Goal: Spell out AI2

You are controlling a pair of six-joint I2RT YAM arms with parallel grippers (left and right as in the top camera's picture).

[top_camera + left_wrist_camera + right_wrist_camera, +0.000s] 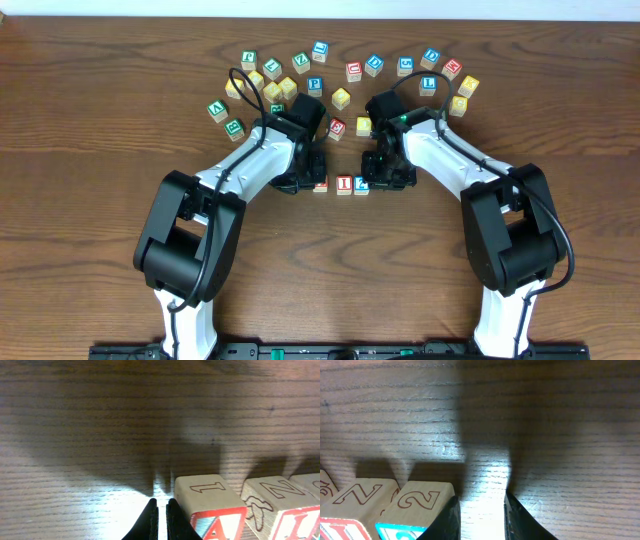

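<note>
The A cube (210, 505), I cube (344, 184) and 2 cube (417, 505) line up at the middle of the table (80, 120), between the closed left gripper (162, 520) and the slightly parted, empty right gripper (482, 520).

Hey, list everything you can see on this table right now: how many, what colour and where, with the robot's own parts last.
White-faced wooden cube with red "A": one, red border, left end of the short row.
White-faced wooden cube with red "I": one, red border, middle of the row.
White-faced wooden cube with blue "2": one, blue border, right end of the row.
Other wooden letter cubes: roughly twenty; green, blue, red, yellow; scattered in an arc beyond the row.
Wooden table: one, brown, under everything.
Left end effector: one, black, shut and empty, beside the "A" cube.
Right end effector: one, black, fingers slightly apart, empty, beside the "2" cube.
</note>
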